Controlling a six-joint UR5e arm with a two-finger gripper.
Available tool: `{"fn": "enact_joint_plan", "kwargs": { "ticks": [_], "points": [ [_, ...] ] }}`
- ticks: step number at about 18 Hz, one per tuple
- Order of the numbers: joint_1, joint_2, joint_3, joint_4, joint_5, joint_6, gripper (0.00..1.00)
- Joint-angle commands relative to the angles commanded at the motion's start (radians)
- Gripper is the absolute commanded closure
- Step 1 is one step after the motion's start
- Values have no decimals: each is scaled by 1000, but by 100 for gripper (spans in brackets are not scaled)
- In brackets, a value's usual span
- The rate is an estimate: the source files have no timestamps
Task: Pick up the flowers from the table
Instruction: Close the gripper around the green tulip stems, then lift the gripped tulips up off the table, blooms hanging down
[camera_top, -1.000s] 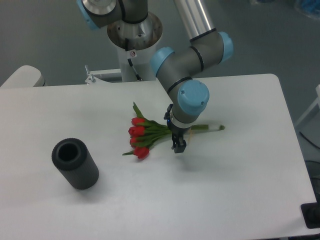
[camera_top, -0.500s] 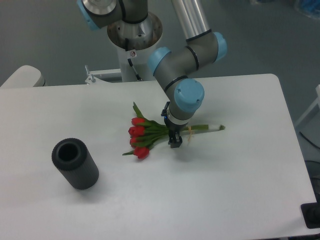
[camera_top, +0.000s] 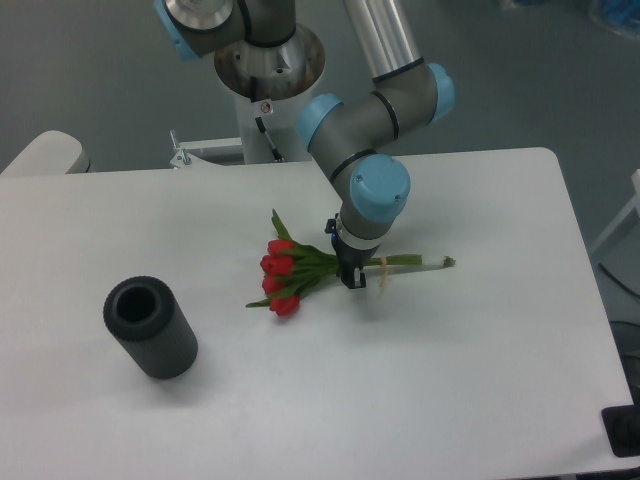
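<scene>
1. The flowers (camera_top: 300, 272), seen from the single fixed camera looking down at an angle, lie near the middle of the white table (camera_top: 470, 370). They are a small bunch of red tulips with green leaves and long green stems.
2. The one container in view is a black ribbed cylinder (camera_top: 150, 327), standing upright on the table well to the left of the flowers and nearer the camera. Its open mouth faces straight up; the inside looks dark, and any contents cannot be made out.
3. The gripper (camera_top: 351, 277) hangs from a grey arm with light blue joint caps (camera_top: 375, 192) and points straight down over the stems, just right of the red heads.
4. Its dark fingers sit narrowly together at the stems, just left of where they are tied by a pale band. Whether they actually clamp the stems cannot be told from this angle.
5. The long axis of the bunch runs roughly left to right across the table. The red heads point left and slightly toward the camera. The pale stem ends (camera_top: 440, 263) point right, past the gripper.
6. One green leaf sticks up and back from the heads, and another trails low to the left.
</scene>
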Motion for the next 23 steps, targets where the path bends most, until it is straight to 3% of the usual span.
{"fn": "enact_joint_plan", "kwargs": {
  "ticks": [4, 12, 19, 20, 23],
  "points": [
    [0, 2, 25, -11, 3, -5, 87],
    [-5, -11, 132, -25, -2, -207, 88],
    [-46, -95, 270, -35, -2, -371, 88],
    [-46, -109, 294, -41, 0, -373, 88],
    [-49, -153, 392, -139, 0, -385, 88]
  ]
}}
